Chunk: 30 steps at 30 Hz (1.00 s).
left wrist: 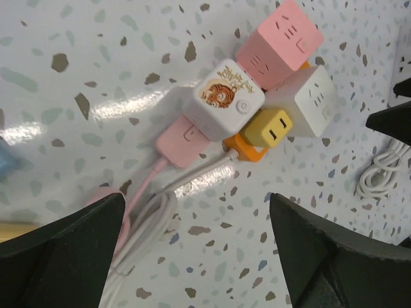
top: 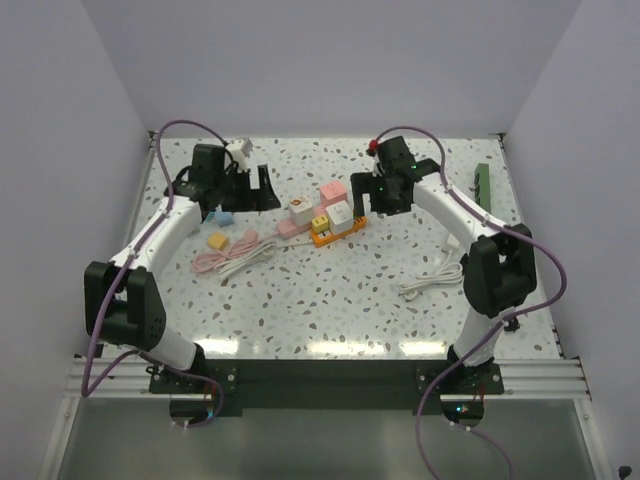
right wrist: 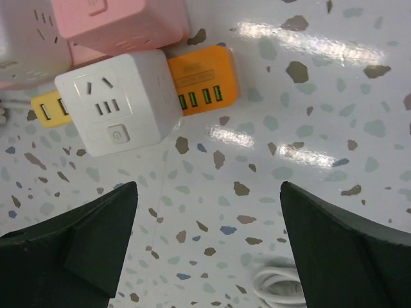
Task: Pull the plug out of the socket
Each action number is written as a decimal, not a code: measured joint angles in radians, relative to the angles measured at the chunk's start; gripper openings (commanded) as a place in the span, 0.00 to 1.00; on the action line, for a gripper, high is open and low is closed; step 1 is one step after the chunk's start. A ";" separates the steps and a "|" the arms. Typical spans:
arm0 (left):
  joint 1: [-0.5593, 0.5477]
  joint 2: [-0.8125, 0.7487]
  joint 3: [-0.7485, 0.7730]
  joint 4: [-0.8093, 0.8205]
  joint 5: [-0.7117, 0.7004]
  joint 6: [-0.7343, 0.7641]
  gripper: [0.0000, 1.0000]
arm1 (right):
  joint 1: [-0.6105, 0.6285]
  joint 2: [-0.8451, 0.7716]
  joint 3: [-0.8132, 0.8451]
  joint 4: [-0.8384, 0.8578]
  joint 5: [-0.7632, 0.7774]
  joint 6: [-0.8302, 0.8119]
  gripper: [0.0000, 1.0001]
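Both tools are released, nothing gripped. The tiger-print cube is plugged into the top of the pink power strip, in the cluster mid-bench (top: 350,300). The left tool (left wrist: 198,208) hangs over the pink strip, the right tool (right wrist: 209,192) beside the white cube socket (right wrist: 115,102). The plain white cube should be gripped by the right tool. The plug body, not the strip, should be pinched and drawn straight out.

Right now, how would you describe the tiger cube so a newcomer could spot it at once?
On the table, find the cluster of blocks at its middle. The tiger cube is at its left end in the top view, beside the pink cube and plain white cube, a pink power strip under it. It alone carries an orange tiger picture.
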 measured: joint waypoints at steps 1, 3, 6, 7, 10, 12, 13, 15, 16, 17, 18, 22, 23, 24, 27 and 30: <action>-0.017 -0.003 -0.015 0.001 0.003 -0.009 1.00 | 0.018 0.010 -0.003 0.009 -0.006 -0.002 0.95; -0.047 -0.003 -0.035 0.000 0.003 -0.024 1.00 | 0.047 0.035 -0.003 0.041 -0.022 -0.008 0.94; -0.092 -0.003 -0.047 0.000 0.003 -0.042 1.00 | 0.085 0.080 0.013 0.072 -0.032 -0.018 0.94; -0.108 -0.003 -0.047 0.002 0.003 -0.048 1.00 | 0.100 0.102 0.025 0.077 -0.033 -0.025 0.94; -0.155 -0.003 -0.047 0.010 0.004 -0.064 1.00 | 0.138 0.169 0.079 0.077 -0.033 -0.043 0.94; -0.182 -0.003 -0.052 0.022 0.007 -0.072 1.00 | 0.157 0.206 0.108 0.077 -0.029 -0.053 0.88; -0.193 -0.003 -0.058 0.032 0.010 -0.077 1.00 | 0.166 0.222 0.123 0.076 -0.027 -0.056 0.85; -0.206 -0.003 -0.076 0.047 0.011 -0.089 1.00 | 0.179 0.253 0.148 0.071 0.002 -0.063 0.67; -0.211 -0.003 -0.084 0.048 0.010 -0.091 1.00 | 0.181 0.266 0.156 0.067 0.012 -0.061 0.55; -0.215 -0.003 -0.090 0.049 0.010 -0.092 1.00 | 0.181 0.274 0.159 0.068 0.016 -0.060 0.43; -0.218 -0.003 -0.094 0.049 0.010 -0.091 1.00 | 0.181 0.275 0.164 0.069 0.020 -0.062 0.19; -0.242 0.002 -0.096 0.049 0.011 -0.074 1.00 | 0.181 0.264 0.144 0.086 0.027 -0.061 0.00; -0.253 0.005 -0.096 0.048 0.010 -0.063 1.00 | 0.181 0.249 0.122 0.097 0.025 -0.064 0.00; -0.266 0.009 -0.095 0.048 0.010 -0.051 1.00 | 0.181 0.233 0.098 0.097 0.024 -0.068 0.00; -0.317 0.032 -0.089 0.046 -0.001 0.001 1.00 | 0.182 0.178 0.029 0.087 0.021 -0.077 0.00; -0.393 0.077 -0.066 0.041 -0.043 0.066 1.00 | 0.182 0.137 -0.011 0.037 0.021 -0.082 0.00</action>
